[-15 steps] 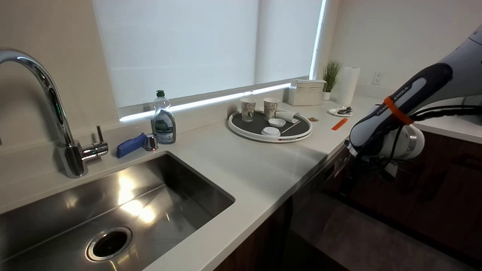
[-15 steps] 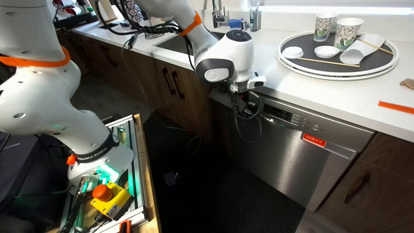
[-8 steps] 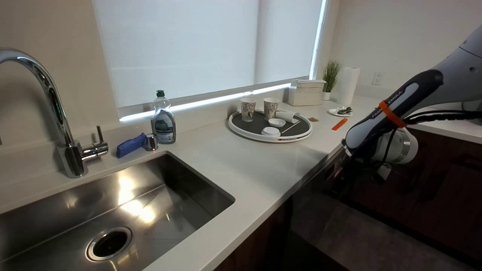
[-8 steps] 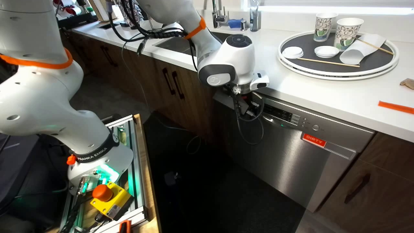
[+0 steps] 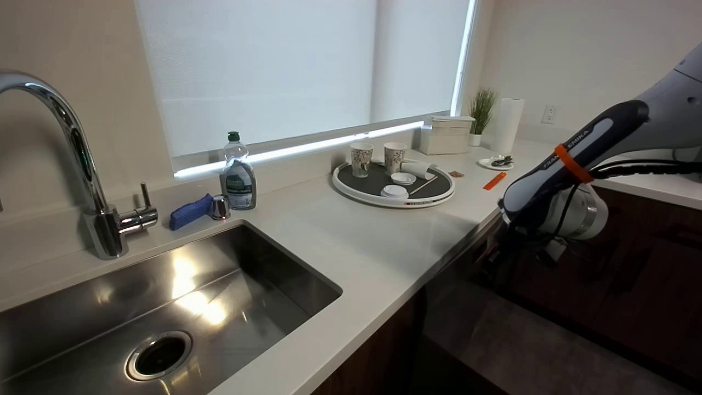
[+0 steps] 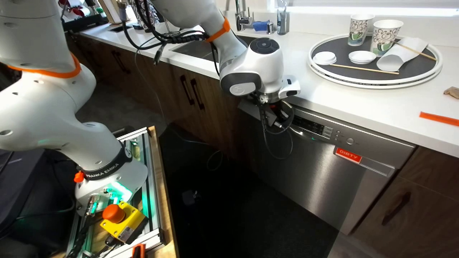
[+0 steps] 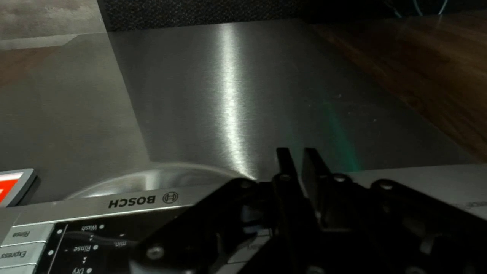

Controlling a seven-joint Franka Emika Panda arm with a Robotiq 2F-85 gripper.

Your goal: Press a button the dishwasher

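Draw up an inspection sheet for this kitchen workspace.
Surface: white countertop, with a round tray on it.
Job's things: Bosch dishwasher, shut; Rinse button and Express button readable.
Clutter: two upright patterned paper cups and two white lids on the tray; dish soap bottle near the steel sink.
End effector: jaws narrowly apart, nothing seen between them; button contact unclear.
Cables: black cables run along the robot arm, some looping below its wrist.
Surroundings: chrome faucet, lowered window blind, wood cabinets.

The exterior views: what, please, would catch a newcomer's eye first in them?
Probably the white robot arm, stretching over to the dishwasher. Next, the red DIRTY sign on its front, below the control panel. A yellow box with an orange-red button stands out beside the arm's base.
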